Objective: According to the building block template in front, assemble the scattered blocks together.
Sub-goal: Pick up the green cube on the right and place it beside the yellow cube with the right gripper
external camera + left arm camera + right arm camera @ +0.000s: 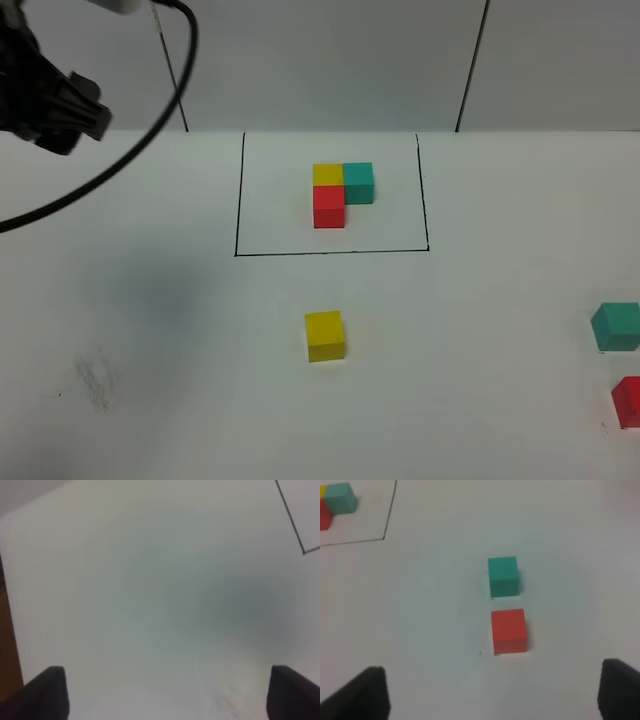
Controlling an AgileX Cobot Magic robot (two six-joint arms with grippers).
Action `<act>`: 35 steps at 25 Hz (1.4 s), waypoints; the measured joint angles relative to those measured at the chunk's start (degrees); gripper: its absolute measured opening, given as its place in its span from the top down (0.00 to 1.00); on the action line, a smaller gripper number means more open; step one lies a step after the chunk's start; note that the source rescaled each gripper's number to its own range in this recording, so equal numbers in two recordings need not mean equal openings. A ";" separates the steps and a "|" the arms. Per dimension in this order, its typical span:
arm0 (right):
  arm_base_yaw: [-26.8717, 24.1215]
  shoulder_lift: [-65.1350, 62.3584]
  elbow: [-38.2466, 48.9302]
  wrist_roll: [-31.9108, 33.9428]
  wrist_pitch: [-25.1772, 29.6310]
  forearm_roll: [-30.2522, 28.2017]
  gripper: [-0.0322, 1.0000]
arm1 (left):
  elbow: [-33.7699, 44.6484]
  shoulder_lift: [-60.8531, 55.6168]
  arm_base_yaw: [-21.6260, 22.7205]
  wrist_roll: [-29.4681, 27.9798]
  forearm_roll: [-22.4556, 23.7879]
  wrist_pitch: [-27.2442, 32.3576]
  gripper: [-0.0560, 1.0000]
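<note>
Judging by the layout, assembly has not begun; no loose cube touches another, so the step in hand is the first pick.

The left gripper (170,695) hangs high over bare white table (150,350) at the far left, its fingers spread wide and holding nothing; only a corner of the black outline (292,520) shows in its wrist view.

In the middle, the building block template (340,190) sits inside that outline; yellow is at the rear, teal touches its right side, and red touches its front. The loose yellow cube (325,335) lies alone just in front of the frame, well apart from the other two.

At the far right, the teal cube (503,576) and the red cube (509,631) lie near each other with a gap between. The right gripper (492,692) hovers above them, jaws wide and empty, the red cube nearer its fingertips.

The next move likely calls for this gripper to lower, centre one cube squarely between the fingers, close, and carry it to the yellow cube; red would go against yellow's front face, teal against its right.
</note>
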 joint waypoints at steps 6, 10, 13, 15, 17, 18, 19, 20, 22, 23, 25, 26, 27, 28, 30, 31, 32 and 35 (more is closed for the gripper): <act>0.00 0.00 0.00 0.00 0.00 0.00 0.28 | 0.00 -12.57 1.12 0.18 -0.65 -0.01 0.25; 0.00 0.00 0.00 0.00 0.00 0.00 0.28 | 0.00 -21.81 1.12 2.21 -3.57 -0.01 0.26; 0.00 0.00 0.00 0.00 0.00 0.00 0.28 | 0.00 -29.25 1.12 6.17 -8.51 -0.01 0.27; 0.00 0.00 0.00 0.00 0.00 0.00 0.28 | 0.05 -34.76 1.12 8.19 -11.48 0.01 0.27; 0.00 0.00 0.00 0.00 0.00 0.00 0.28 | 0.10 -39.98 1.12 8.78 -12.80 0.01 0.27; 0.00 0.00 0.00 0.00 0.00 0.00 0.28 | 0.10 -42.80 1.12 8.92 -12.92 0.01 0.27; 0.00 0.00 0.00 0.00 0.00 0.00 0.28 | 0.10 -45.10 1.12 9.04 -12.94 0.01 0.27; 0.00 0.00 0.00 0.00 0.00 0.00 0.28 | 0.10 -47.67 1.12 9.04 -12.94 0.06 0.27; 0.00 0.00 0.00 0.00 0.00 0.00 0.28 | 0.24 -52.39 1.12 9.16 -13.61 0.06 0.28; 0.00 0.00 0.00 0.00 0.00 0.00 0.28 | 0.76 -54.31 1.12 9.41 -14.46 0.06 0.28; 0.00 0.00 0.00 0.00 0.00 0.00 0.28 | 3.01 -59.20 1.12 13.02 -17.61 0.06 0.29; 0.00 0.00 0.00 0.00 0.00 0.00 0.28 | 4.94 -61.31 1.12 15.38 -19.83 0.06 0.30; 0.00 0.00 0.00 0.00 0.00 0.00 0.28 | 7.24 -63.77 1.27 16.85 -21.61 0.06 0.31; 0.00 0.00 0.00 0.00 0.00 0.00 0.28 | 9.74 -66.13 1.62 17.78 -23.24 0.06 0.32; 0.00 0.00 0.00 0.00 0.00 0.00 0.28 | 14.67 -70.09 3.44 17.97 -24.17 0.06 0.33; 0.00 0.00 0.00 0.00 0.00 0.00 0.28 | 17.35 -71.98 4.54 17.43 -24.23 0.06 0.33; 0.00 0.00 0.00 0.00 0.00 0.00 0.28 | 19.96 -73.72 6.07 16.70 -24.38 0.06 0.33; 0.00 0.00 0.00 0.00 0.00 0.00 0.28 | 27.20 -78.23 11.23 13.91 -24.45 0.06 0.33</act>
